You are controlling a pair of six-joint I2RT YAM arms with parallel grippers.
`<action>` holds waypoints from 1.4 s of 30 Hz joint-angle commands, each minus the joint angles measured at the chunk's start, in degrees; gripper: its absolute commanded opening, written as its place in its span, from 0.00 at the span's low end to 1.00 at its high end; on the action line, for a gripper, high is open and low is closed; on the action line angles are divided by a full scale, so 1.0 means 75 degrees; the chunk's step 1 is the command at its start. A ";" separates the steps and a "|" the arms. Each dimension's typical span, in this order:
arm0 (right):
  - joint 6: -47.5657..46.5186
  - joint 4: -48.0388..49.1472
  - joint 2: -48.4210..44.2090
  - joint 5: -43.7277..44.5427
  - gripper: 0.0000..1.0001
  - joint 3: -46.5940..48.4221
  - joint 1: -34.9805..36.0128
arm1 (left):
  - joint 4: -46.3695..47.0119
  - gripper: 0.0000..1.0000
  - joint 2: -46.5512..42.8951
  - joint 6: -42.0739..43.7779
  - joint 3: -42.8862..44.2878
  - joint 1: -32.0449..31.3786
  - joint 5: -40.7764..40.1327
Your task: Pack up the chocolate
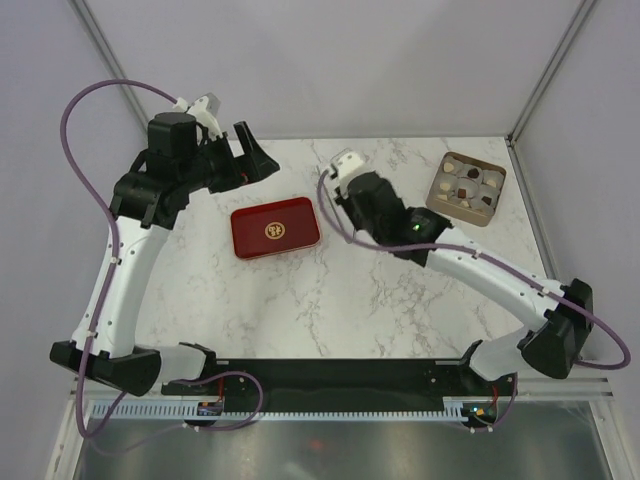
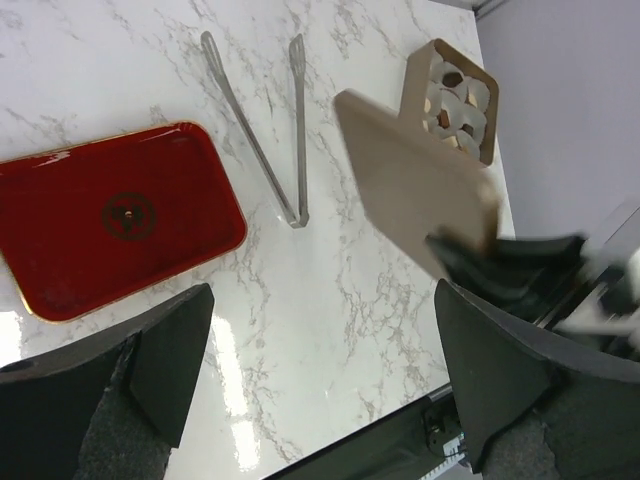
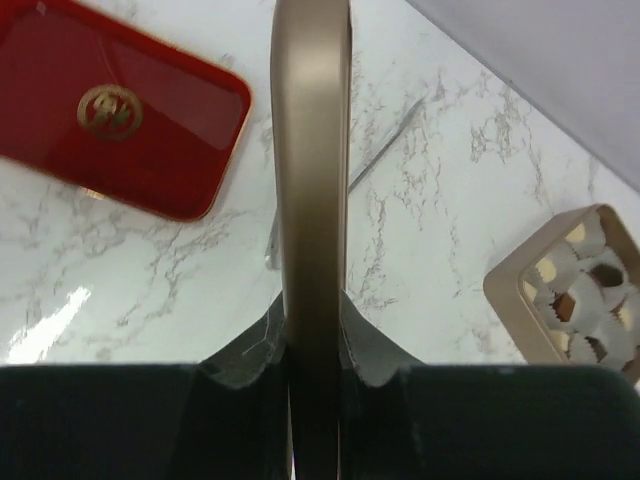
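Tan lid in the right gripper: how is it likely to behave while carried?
Probably stiff: the tan lid looks flat though the right gripper pinches only one edge. Likely light, being a thin sheet edge-on in the right wrist view. Its smooth satin face could pivot or slip in the pinch.

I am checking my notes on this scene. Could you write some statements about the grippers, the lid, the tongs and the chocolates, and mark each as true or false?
1. The right gripper grips the flat beige lid. True.
2. The left gripper holds the tongs. False: it is open and empty, and the tongs lie on the table.
3. The chocolates sit in the box. True.
4. Chocolates lie on the red tray. False: none are on it.
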 commanded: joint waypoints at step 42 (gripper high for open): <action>0.8875 0.6805 0.2252 -0.6973 0.03 -0.0716 -0.9196 | 0.2512 1.00 -0.1542 0.1241 -0.5250 0.0048 0.0409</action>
